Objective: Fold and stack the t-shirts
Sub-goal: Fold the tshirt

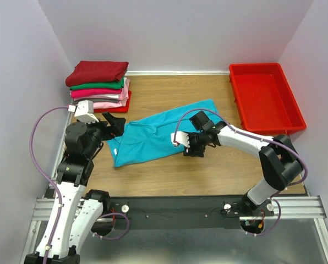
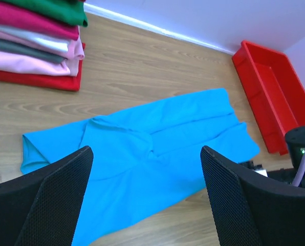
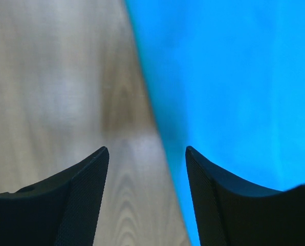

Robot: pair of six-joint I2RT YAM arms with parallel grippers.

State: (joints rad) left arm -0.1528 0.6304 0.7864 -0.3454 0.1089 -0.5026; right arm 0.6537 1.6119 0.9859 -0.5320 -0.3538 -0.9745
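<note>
A teal t-shirt [image 1: 158, 135] lies partly folded and rumpled on the wooden table [image 1: 169, 91], mid-centre. A stack of folded t-shirts [image 1: 99, 83], dark red on top, then green, magenta and light pink, sits at the back left. My left gripper [image 1: 115, 124] is open and empty, hovering above the shirt's left end; the shirt [image 2: 142, 154] shows between its fingers [image 2: 45, 205]. My right gripper [image 1: 190, 144] is open and empty, low over the shirt's near edge [image 3: 229, 92], one finger [image 3: 81, 200] over bare wood.
A red plastic bin [image 1: 266, 98] stands at the back right, also in the left wrist view [image 2: 275, 92]. The folded stack [image 2: 35, 46] rests on a red piece at the bottom. White walls enclose the table on three sides.
</note>
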